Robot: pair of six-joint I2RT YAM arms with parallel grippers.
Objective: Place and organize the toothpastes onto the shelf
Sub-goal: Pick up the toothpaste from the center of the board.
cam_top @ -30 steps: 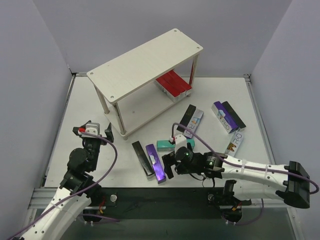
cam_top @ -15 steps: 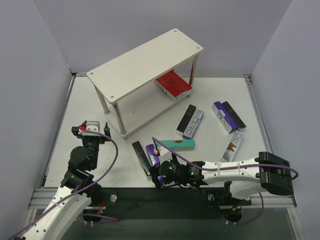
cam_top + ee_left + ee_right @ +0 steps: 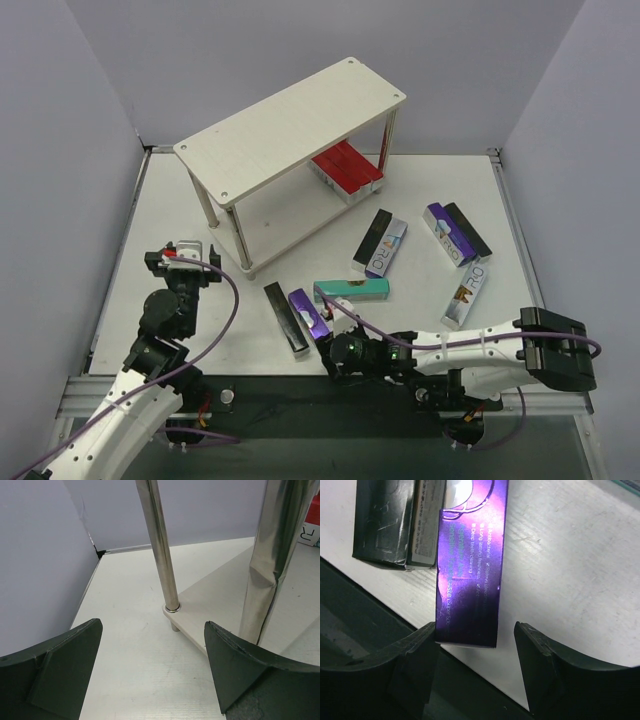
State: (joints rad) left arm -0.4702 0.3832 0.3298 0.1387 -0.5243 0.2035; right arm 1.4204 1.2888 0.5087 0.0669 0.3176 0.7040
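**One purple toothpaste (image 3: 470, 565) straddled, unclamped**

Lies flat on counter (image 3: 420, 190) at 6 o'clock from shelf (image 3: 290, 115), black toothpaste (image 3: 283, 317) just beside at 9 o'clock. Right gripper (image 3: 475, 630) apart around its near end — gap at one finger. Left gripper (image 3: 152, 626) wide apart by shelf leg (image 3: 159, 545). Red toothpastes (image 3: 345, 168) on lower tier.

We see a white table (image 3: 470, 185) with a faintly ribbed surface, closed in by three plain lavender-grey walls: a back wall (image 3: 300, 40) on the far side, a left wall (image 3: 50, 200) and a right wall (image 3: 590, 150). Along the table's near edge runs a black strip (image 3: 270, 400). At the strip's left end a silver metal rail (image 3: 75, 395) shows.
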